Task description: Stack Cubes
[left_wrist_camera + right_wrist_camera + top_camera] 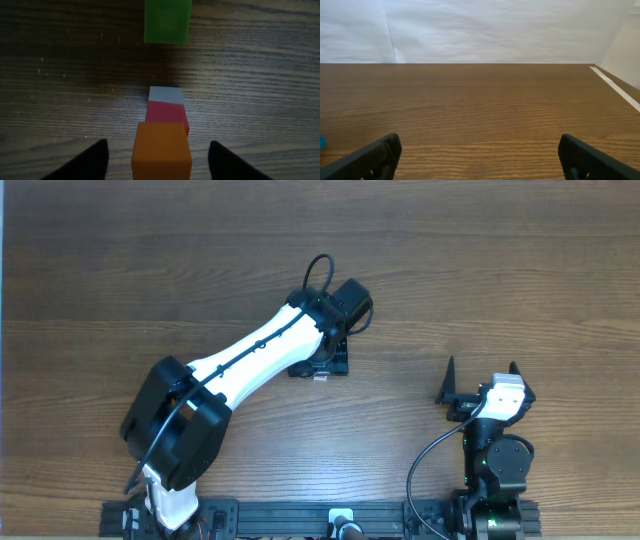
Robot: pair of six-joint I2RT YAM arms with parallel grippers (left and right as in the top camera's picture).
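Left jaws apart, flanking orange cube [161,150], bottom cropped

Bright, even light overall — left wrist view dim, shadow by cube stack [162,149].

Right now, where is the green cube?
In the left wrist view, the green cube lies alone on the table, apart from the orange cube at the left claw.

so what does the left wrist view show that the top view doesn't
Left wrist view: an orange cube between the fingers of the open left gripper, apparently stacked on a red cube and a grey cube, with a green cube apart. Top view: the left arm, the right arm and the open right gripper. Both: the wooden table.
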